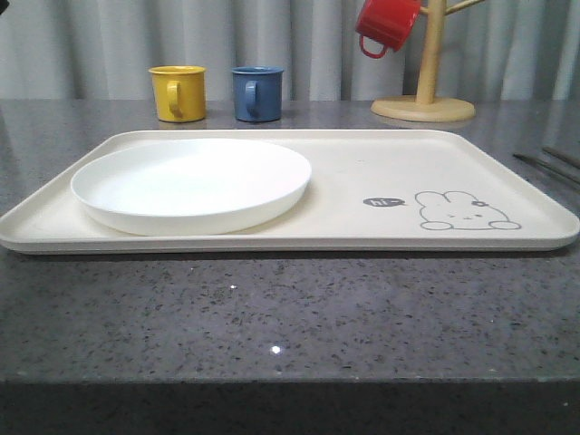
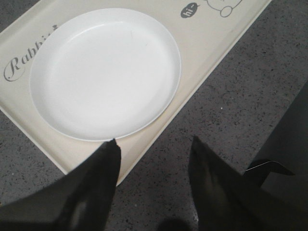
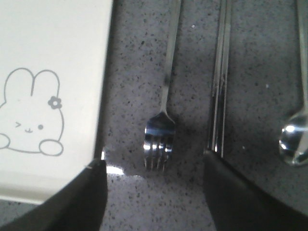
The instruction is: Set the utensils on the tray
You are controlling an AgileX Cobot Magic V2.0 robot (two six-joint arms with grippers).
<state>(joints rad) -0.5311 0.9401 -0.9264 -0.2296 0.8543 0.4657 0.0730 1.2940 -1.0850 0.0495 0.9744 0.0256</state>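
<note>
The cream tray (image 1: 362, 159) with its rabbit drawing lies across the table, and a round white plate (image 1: 192, 184) rests on its left half. In the right wrist view, the fork (image 3: 161, 134), the pair of chopsticks (image 3: 219, 96) and the spoon (image 3: 296, 139) lie side by side on the grey table beside the tray (image 3: 53, 57). My right gripper (image 3: 154, 166) hangs open just above the fork's tines, holding nothing. Over the tray's near edge (image 2: 144, 144) by the plate (image 2: 103, 72), my left gripper (image 2: 154, 144) is open and empty.
A yellow mug (image 1: 178, 92) and a blue mug (image 1: 256, 93) stand behind the tray. A red mug (image 1: 387, 24) hangs on a wooden mug tree (image 1: 426, 91) at the back right. Thin metal handles (image 1: 548, 166) show on the table right of the tray.
</note>
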